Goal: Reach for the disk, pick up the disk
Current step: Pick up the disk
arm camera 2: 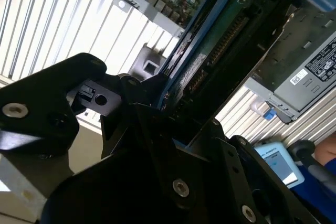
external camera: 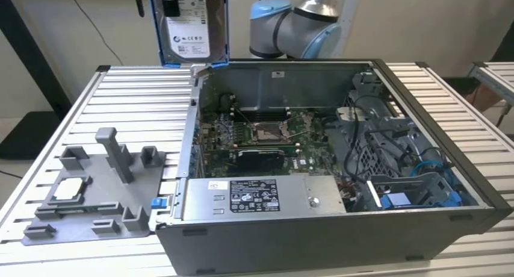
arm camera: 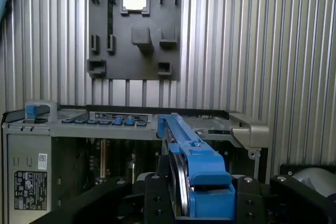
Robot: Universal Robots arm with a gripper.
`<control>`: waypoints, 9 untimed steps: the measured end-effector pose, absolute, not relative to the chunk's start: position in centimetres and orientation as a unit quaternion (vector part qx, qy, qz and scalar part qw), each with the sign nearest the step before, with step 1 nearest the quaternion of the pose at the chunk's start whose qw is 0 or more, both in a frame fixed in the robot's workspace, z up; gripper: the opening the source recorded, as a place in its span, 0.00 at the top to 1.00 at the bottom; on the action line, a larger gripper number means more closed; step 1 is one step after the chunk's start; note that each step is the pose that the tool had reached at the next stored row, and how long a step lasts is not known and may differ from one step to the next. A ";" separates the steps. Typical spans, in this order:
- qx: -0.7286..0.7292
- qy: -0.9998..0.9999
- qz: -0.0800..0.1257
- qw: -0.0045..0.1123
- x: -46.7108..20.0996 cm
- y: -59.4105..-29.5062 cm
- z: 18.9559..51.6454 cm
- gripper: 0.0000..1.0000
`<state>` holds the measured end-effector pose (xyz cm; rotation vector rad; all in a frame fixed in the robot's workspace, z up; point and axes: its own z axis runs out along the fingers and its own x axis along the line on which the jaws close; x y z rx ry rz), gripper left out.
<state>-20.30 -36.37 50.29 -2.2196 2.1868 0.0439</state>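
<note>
Item: the disk, a silver-grey drive with a white label, framed by a blue bracket.
Position: aloft and upright, label facing the exterior camera; above the rear corner of the computer case on the exterior view's left; touching neither case nor table.
Claw: closed down to the thickness of the disk, black fingers pressed against both flanks of the blue bracket in the first wrist view; nothing else held.
Arm: behind the case, at its far wall.
Case interior: lid off; motherboard on the floor of the case, power supply along the near wall.
Fixture plate: grey, on the table just beside the case at the exterior view's left; small white-grey chip seated in it; both well apart from the disk.
Step in hand: judged to be the pick-up; reach apparently over, grasp made, disk free of any support.
Progress: by appearance, close to complete.
Demand of any further motion: probably a firm, unchanged clamp, the hold being on narrow plastic edges; slow travel; clearance from the case wall below.
</note>
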 end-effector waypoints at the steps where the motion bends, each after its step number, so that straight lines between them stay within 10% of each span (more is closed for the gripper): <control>1: -0.712 0.702 0.014 0.013 -20.0 -36.4 50.3 1.00; 9: -0.712 0.702 0.014 0.013 -17.2 -36.4 50.3 1.00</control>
